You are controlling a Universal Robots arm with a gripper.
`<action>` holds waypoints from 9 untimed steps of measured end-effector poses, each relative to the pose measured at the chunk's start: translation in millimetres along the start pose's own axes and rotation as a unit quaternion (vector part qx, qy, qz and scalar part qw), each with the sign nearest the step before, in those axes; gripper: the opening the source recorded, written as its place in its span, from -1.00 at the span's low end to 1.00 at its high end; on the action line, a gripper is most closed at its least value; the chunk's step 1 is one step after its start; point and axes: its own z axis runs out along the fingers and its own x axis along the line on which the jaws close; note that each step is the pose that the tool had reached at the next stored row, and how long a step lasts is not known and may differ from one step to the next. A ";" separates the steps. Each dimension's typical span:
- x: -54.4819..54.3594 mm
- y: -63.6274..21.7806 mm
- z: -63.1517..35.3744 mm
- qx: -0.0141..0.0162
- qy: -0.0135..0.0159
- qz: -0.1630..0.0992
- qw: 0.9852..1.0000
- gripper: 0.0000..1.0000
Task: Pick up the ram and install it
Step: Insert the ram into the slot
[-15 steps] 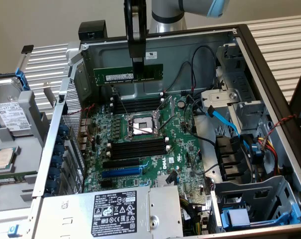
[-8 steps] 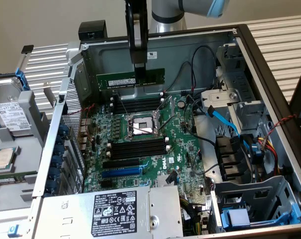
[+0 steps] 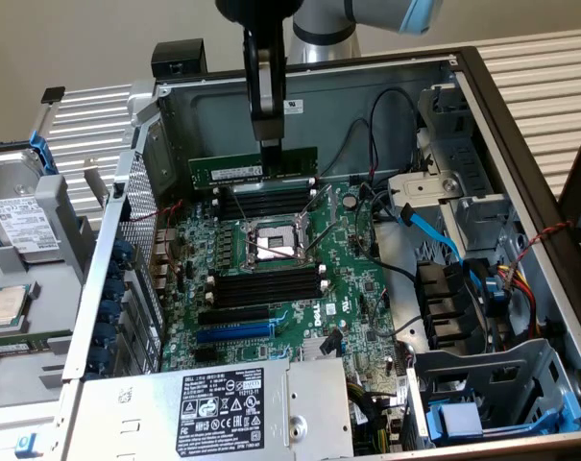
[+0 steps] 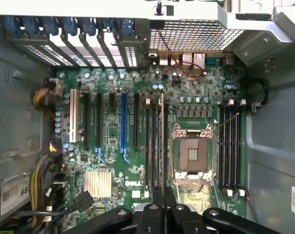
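The ram (image 3: pixel 234 170), a long green stick with a white label, hangs level inside the open computer case with its edge down. My gripper (image 3: pixel 271 152) is shut on its upper edge near the middle. The stick hovers well above the near bank of black memory slots (image 3: pixel 266 203), on the near side of the CPU socket (image 3: pixel 271 241). In the wrist view the ram (image 4: pixel 163 141) appears edge-on as a thin line running out from my gripper (image 4: pixel 160 202), alongside the black slots (image 4: pixel 152 146) beside the socket (image 4: pixel 193 156). The stick touches no slot.
A second bank of memory slots (image 3: pixel 266 286) lies on the far side of the socket, and a blue expansion slot (image 3: pixel 234 332) on the near side. Black and blue cables (image 3: pixel 429 230) and drive cages (image 3: pixel 463 202) crowd the exterior view's right. A power supply (image 3: pixel 223 403) sits at the front.
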 end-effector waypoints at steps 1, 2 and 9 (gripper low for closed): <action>0.0 0.0 1.7 0.000 0.000 0.000 1.000 -0.76; 0.1 0.0 3.4 0.000 0.000 0.000 1.000 -0.76; 3.5 -0.2 16.2 0.000 0.000 0.002 1.000 -0.76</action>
